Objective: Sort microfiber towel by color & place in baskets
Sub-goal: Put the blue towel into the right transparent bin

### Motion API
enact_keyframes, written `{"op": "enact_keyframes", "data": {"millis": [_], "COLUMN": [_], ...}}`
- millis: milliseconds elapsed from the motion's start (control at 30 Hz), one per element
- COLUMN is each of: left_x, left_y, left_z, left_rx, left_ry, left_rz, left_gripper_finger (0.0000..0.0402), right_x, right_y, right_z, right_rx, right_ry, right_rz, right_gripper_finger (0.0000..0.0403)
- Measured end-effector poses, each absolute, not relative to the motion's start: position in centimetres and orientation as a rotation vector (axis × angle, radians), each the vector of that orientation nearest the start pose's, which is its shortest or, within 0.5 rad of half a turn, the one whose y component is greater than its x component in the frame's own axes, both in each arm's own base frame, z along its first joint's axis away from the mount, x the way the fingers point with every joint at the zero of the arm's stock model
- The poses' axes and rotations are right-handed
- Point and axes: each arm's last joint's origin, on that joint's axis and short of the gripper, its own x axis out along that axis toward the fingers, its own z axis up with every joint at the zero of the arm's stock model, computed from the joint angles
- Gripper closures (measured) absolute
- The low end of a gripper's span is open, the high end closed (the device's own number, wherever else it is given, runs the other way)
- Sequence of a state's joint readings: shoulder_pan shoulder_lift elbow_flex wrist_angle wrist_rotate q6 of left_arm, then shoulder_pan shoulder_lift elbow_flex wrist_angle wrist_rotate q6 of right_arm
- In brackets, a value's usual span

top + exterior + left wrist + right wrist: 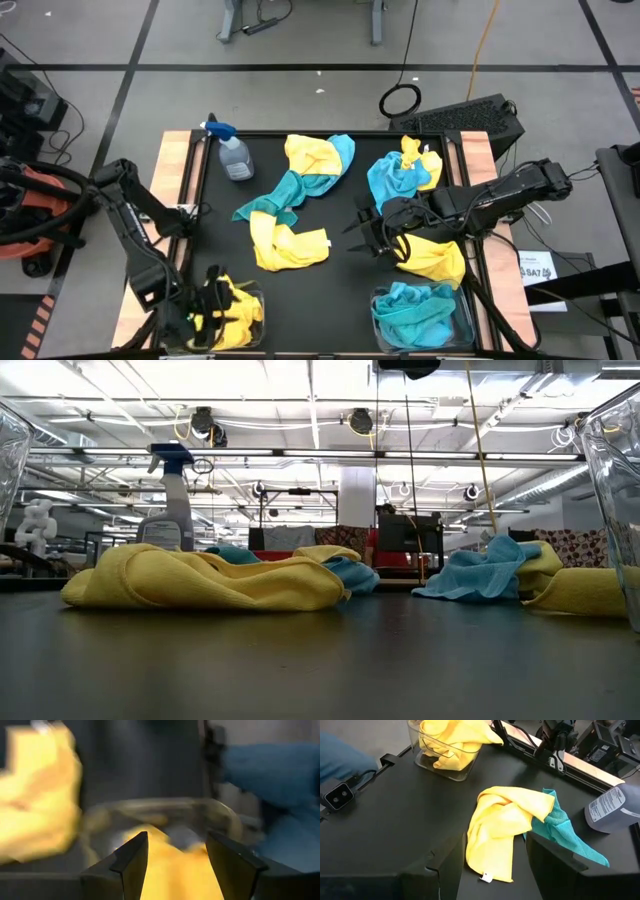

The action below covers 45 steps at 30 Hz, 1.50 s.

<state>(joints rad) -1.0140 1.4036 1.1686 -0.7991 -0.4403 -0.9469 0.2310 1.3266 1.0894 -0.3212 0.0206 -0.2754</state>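
left gripper (212,305): i have it over the left basket (232,318) at the near left corner of the counter (330,290), jaws held apart with nothing between them, yellow cloth (175,870) lying under them inside the bin.
right gripper (368,232): i have it high over the middle-right of the counter, jaws spread wide and empty, facing a yellow towel (502,827) that lies on the black top with a turquoise towel (565,837) touching its far side.
right basket (420,318): near right corner, filled with turquoise cloth (415,305).
loose towels: a mixed yellow and turquoise heap (300,185) runs across the middle; a blue and yellow bundle (400,170) sits at the far right; one more yellow cloth (435,258) lies under my right arm, just beside the right basket.
spray bottle (232,155): standing at the far left of the counter, apart from the towels.
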Motion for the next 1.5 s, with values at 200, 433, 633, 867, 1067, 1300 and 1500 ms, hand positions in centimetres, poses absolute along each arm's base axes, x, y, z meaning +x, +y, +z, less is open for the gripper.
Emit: {"op": "enact_keyframes", "data": {"millis": [200,433,633,867,1067,1300,1500], "left_x": [17.6,19.9,21.9,24.1,25.0,25.9,27.0], "left_y": [-20.8,-17.9,-14.7,-10.4,-8.4,-5.8,-3.3], "left_z": [28.4,28.2,28.1,28.0,28.1,28.0,26.8], "left_rx": [0.009,0.137,0.172,0.149,0.179,0.138,0.076], "left_ry": [0.833,0.838,0.89,0.923,0.936,0.983,1.063], "left_rz": [0.004,0.134,0.251,0.402,0.435,0.452,0.472], "left_gripper_finger": [0.0196,0.0196,0.0196,0.0196,0.0196,0.0196,0.0196], "right_x": [28.1,28.1,28.1,28.1,28.1,28.1,28.1], "right_y": [6.5,6.5,6.5,6.5,6.5,6.5,6.5], "right_z": [30.6,30.6,30.6,30.6,30.6,30.6,30.6], "right_rx": [-0.275,-0.266,-0.265,-0.264,-0.264,-0.264,-0.264], "right_ry": [0.57,0.574,0.573,0.572,0.572,0.572,0.572], "right_rz": [0.265,0.258,0.258,0.257,0.257,0.257,0.257], "right_gripper_finger": [0.02,0.02,0.02,0.02,0.02,0.02,0.02]}}
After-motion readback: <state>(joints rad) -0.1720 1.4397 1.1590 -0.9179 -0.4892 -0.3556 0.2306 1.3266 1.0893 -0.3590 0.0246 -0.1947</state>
